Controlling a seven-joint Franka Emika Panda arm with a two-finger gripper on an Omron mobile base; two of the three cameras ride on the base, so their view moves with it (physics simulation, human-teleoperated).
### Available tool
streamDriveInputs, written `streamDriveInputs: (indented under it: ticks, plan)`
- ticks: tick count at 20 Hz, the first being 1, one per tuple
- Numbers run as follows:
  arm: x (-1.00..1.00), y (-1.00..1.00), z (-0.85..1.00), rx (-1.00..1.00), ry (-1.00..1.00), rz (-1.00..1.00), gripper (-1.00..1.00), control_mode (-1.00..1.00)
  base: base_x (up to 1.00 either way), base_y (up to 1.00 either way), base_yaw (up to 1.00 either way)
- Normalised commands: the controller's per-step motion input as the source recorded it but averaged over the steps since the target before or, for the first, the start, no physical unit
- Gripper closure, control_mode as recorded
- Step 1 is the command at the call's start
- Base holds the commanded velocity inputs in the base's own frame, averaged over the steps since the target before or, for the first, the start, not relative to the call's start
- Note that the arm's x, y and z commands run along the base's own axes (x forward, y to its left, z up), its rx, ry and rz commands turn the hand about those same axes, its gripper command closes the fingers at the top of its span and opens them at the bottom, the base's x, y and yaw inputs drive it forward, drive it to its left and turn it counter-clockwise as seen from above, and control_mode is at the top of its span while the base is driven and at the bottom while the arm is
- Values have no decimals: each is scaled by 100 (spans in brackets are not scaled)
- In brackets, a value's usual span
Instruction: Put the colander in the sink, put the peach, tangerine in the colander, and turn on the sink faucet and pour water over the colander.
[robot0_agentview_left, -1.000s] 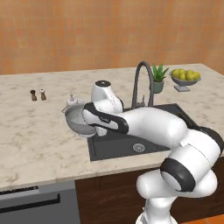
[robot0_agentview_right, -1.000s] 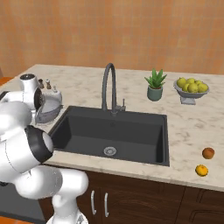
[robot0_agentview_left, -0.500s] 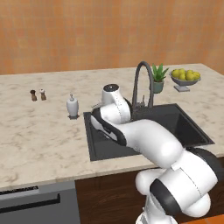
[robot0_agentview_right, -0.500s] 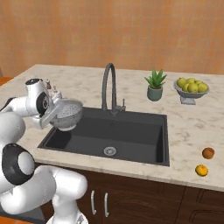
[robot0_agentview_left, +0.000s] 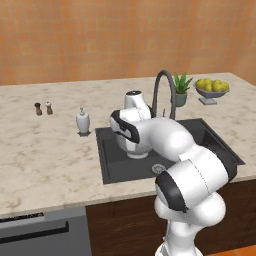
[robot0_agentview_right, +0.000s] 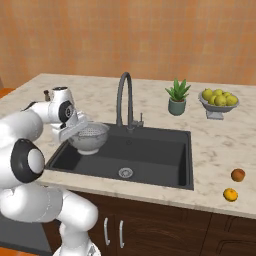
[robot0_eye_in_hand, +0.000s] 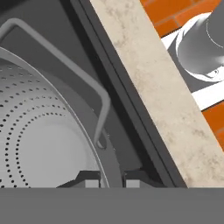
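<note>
The gripper (robot0_eye_in_hand: 108, 178) is clamped on the rim of the colander (robot0_eye_in_hand: 39, 144), one finger on each side of the rim at the bottom centre of the hand view. The colander (robot0_agentview_right: 89, 138) hangs over the left end of the sink (robot0_agentview_right: 155, 155), left of centre in the right base view. It is a silver-grey perforated bowl with a wire side handle.

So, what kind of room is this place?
A kitchen, rendered: a dark sink set in a marble-look counter, with a gooseneck faucet and a fruit bowl.
</note>
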Motion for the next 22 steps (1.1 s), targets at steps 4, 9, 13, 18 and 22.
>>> streamDriveInputs:
  ticks: [4,9,13,18,22]
  plan:
    - [25,3,-26,-6,0,-52,100,-100,0,0,0]
    - [34,11,-30,0,0,-66,100,-100,0,0,0]
    - [25,49,-32,-2,0,-61,100,-100,0,0,0]
    - [43,46,-21,-6,1,-59,100,-100,0,0,0]
    - [41,38,-21,-20,7,-63,100,-100,0,0,0]
